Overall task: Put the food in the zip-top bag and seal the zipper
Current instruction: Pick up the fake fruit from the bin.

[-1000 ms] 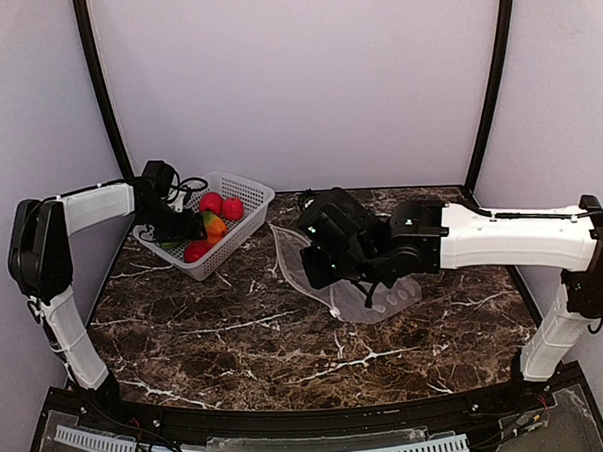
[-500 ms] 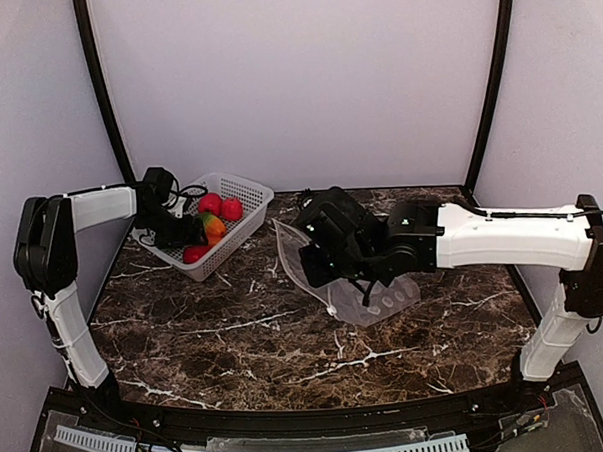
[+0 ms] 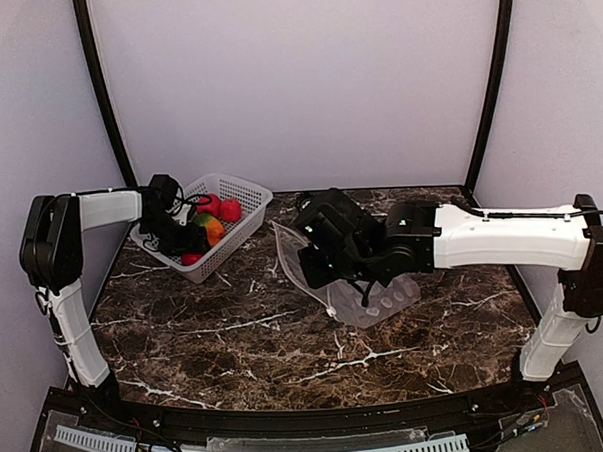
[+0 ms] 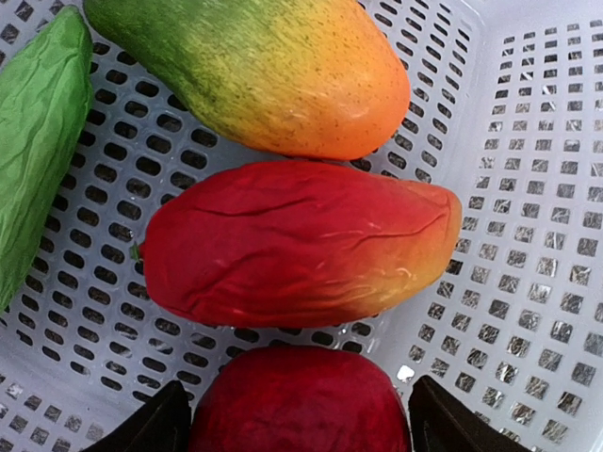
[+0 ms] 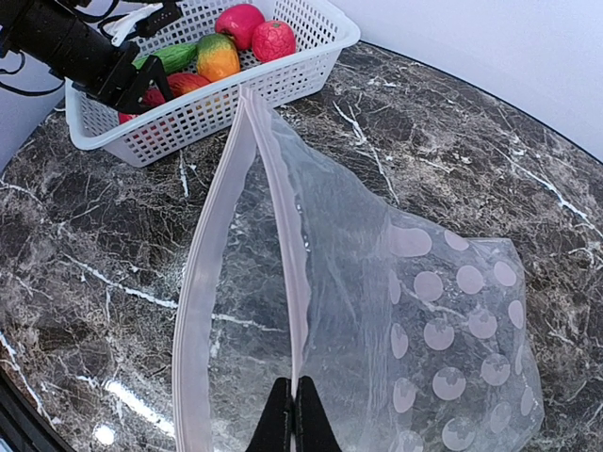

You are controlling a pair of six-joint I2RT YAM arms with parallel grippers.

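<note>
Evenly lit, soft and diffuse, apparently from above. Only faint, blurry-edged shadows on the bench (image 3: 236,329), mid-right. Small white glare patches on its polish at near left in the right wrist view. Mild sheen on the zip-top bag (image 5: 377,235). Left wrist close-up sharp, with soft highlights on the red fruit (image 4: 292,245). Overhead view coarse, no motion blur.

Your left wrist camera looks straight down into the white lattice basket (image 4: 528,188). At the bottom edge, the left end effector (image 4: 301,426) has its two black fingertips (image 4: 162,426) spread wide, one on each side of a dark red round fruit (image 4: 300,391); you can't tell whether they press it. Just above lies a red-to-orange wrinkled piece (image 4: 297,243), then an orange-yellow-green piece (image 4: 264,66). A crinkled green piece (image 4: 38,132) sits at the left edge.
</note>
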